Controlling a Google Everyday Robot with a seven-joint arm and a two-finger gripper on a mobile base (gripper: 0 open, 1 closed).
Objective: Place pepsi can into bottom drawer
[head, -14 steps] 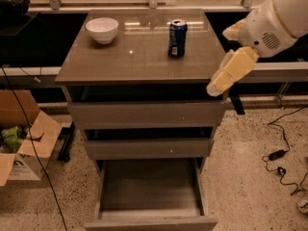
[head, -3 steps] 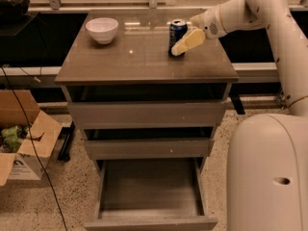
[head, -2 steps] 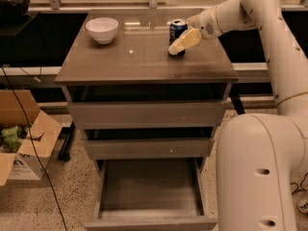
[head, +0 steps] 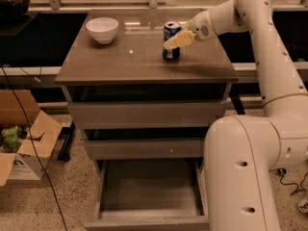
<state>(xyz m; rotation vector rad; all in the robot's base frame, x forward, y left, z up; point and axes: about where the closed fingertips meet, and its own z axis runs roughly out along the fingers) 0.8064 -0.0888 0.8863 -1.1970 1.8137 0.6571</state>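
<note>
The pepsi can [head: 170,32], dark blue with a silver top, stands upright on the cabinet top [head: 125,57], right of centre. My gripper [head: 177,39] reaches in from the right and sits at the can, its pale yellow tip covering the can's middle. The bottom drawer [head: 147,222] is pulled open at floor level below, and its inside shows nothing in it. The two drawers above it are pushed in.
A white bowl [head: 102,29] stands at the cabinet top's back left. My arm's large white link [head: 240,172] stands close to the open drawer's right side. A cardboard box [head: 23,146] and a black cable [head: 33,143] lie on the floor at left.
My gripper has moved left from the cabinet's right side onto the can and now overlaps its front. The can has shifted slightly left; the bowl and the drawers have not moved.
</note>
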